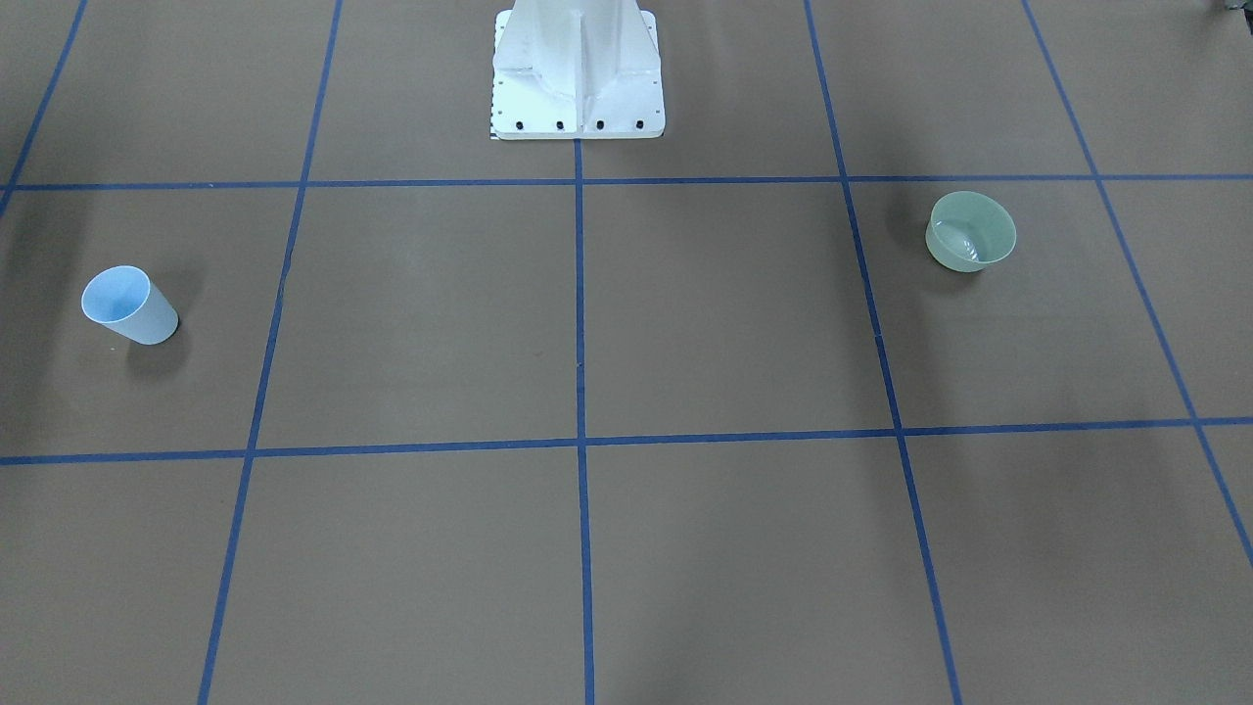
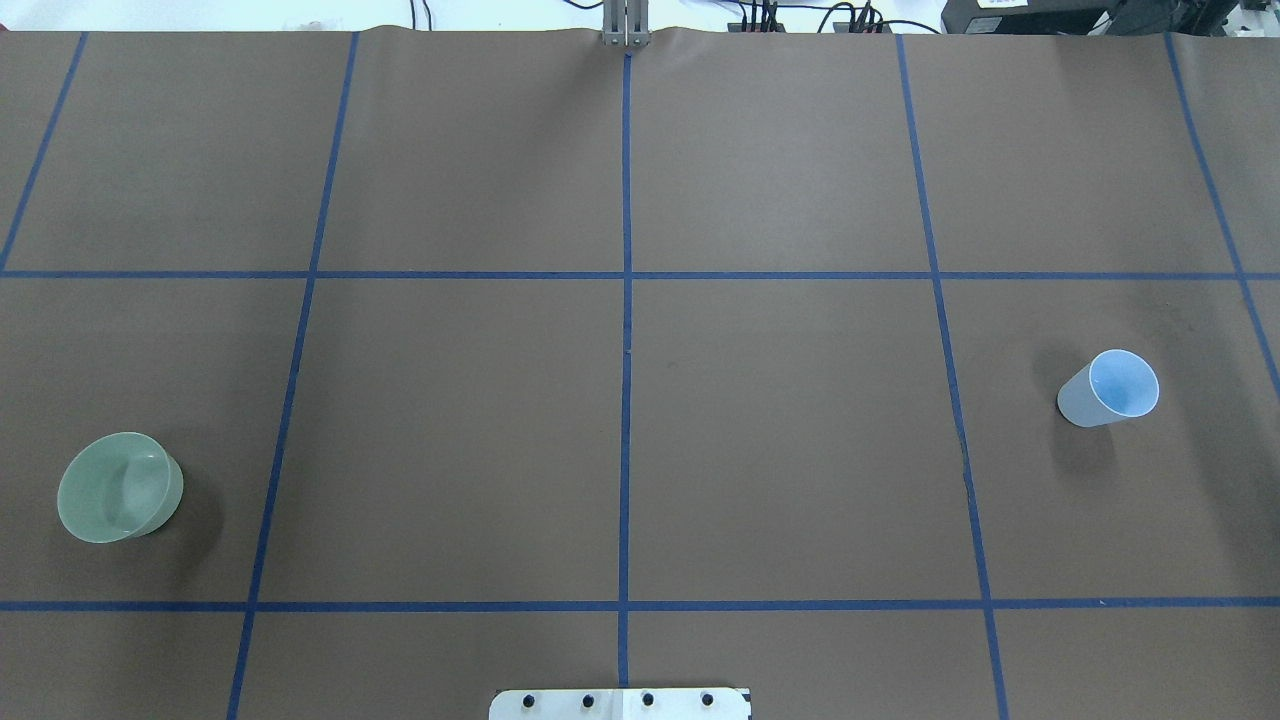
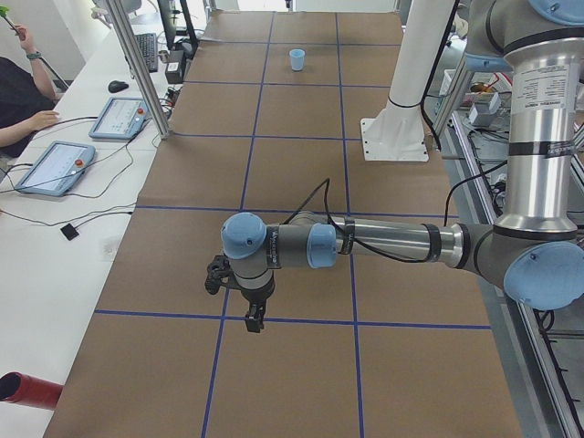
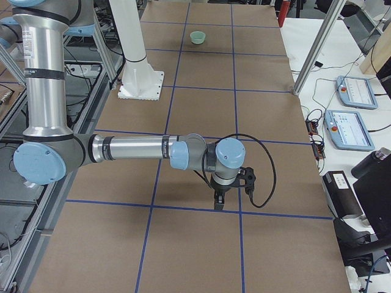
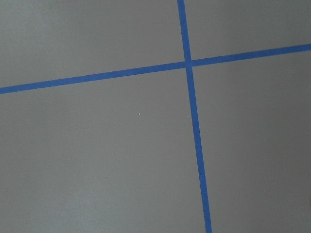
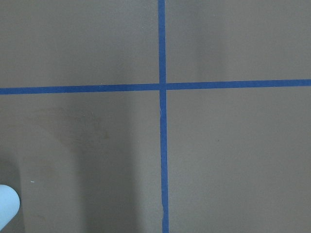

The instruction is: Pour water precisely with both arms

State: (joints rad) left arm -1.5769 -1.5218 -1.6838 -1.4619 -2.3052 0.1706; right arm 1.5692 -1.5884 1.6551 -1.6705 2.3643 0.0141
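My left arm (image 3: pixel 383 242) stretches level over the table (image 3: pixel 292 383), with the left gripper (image 3: pixel 250 319) hanging down. The right arm (image 4: pixel 134 148) and right gripper (image 4: pixel 218 201) do likewise. I cannot tell whether either's fingers are spread. The cup (image 1: pixel 129 305) stands far beyond the left gripper, and the bowl (image 1: pixel 970 231) far beyond the right.

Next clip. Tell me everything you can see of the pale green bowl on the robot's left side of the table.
The pale green bowl is small and round, of what looks like translucent plastic, wider at the rim than at the base. It stands upright, mouth up, on the brown table cover, inside one square of the blue tape grid and clear of its lines. A glint inside may be water; I cannot tell. Nothing but the table touches it.
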